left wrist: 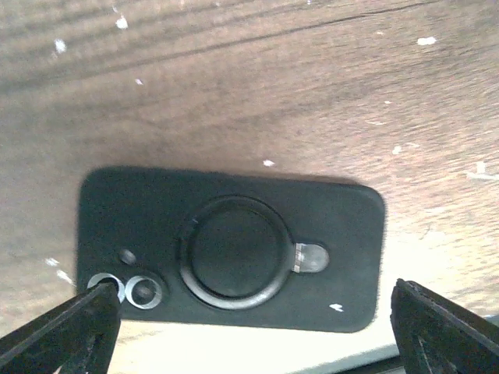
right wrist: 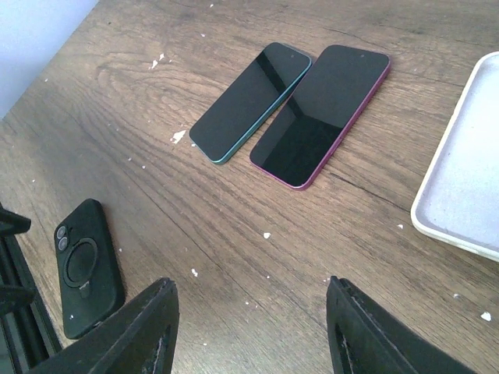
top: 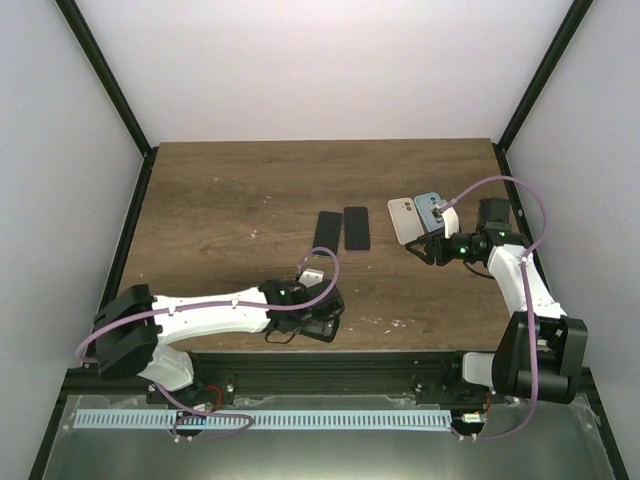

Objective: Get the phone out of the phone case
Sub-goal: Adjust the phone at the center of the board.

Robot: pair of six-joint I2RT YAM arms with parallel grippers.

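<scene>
Wooden surface [top: 250, 190], white walls [top: 300, 70]. Left hand [left wrist: 253, 300] wide open over black phone case [left wrist: 156, 210], right hand [right wrist: 249, 288] open, both empty. Ring [left wrist: 234, 251] on case only in wrist views.

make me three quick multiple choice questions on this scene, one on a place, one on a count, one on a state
1. Where on the table is the black case?
A. by the near edge, between the fingers of the left gripper
B. at the far edge
C. in the far left corner

2. How many phones lie screen up mid-table?
A. one
B. two
C. four

3. The right gripper is:
A. shut on a phone
B. shut on a case
C. open, holding nothing

Answers:
1 A: the left wrist view shows the case lying flat with a finger at each end.
2 B: the right wrist view shows two dark screens side by side.
3 C: its fingers stand wide apart with only bare wood between them.
</scene>
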